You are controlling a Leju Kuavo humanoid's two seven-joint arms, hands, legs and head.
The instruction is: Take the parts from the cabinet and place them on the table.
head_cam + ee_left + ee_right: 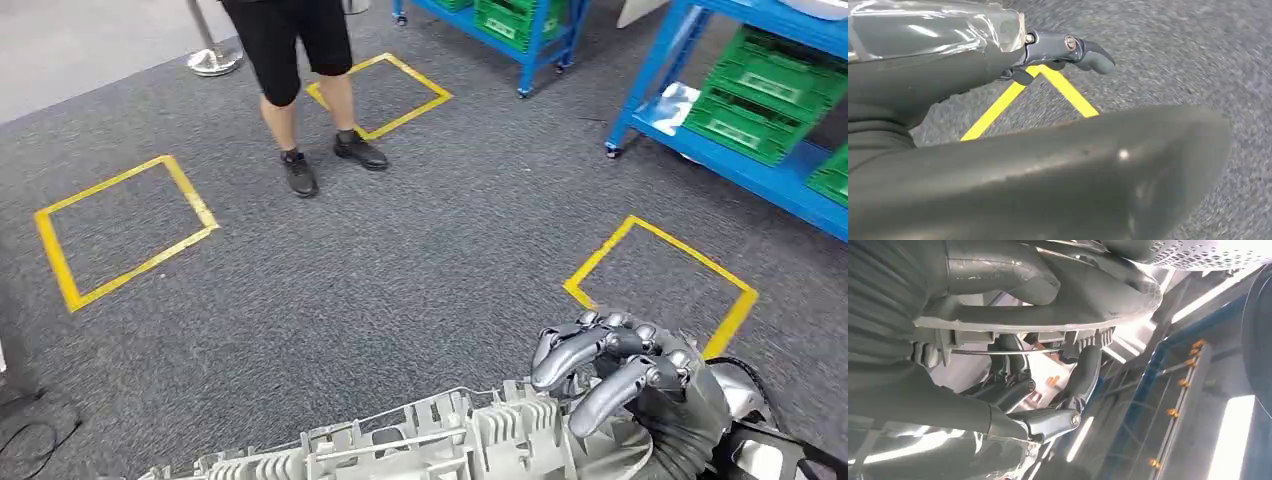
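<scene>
Matt grey cast-metal part [420, 445] over rough grey carpet [400, 270].

Part [420, 445] in right hand [640, 385], person [300, 60] ahead.

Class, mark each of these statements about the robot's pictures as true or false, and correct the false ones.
1. The right hand grips a grey ribbed metal part. True.
2. The floor is bare wood. False: it is grey carpet marked with yellow tape squares.
3. A person in black shorts stands on the carpet ahead. True.
4. The green crates sit on red shelves. False: the shelving is blue.
5. The part already lies on a table. False: it is held above the carpet.
</scene>
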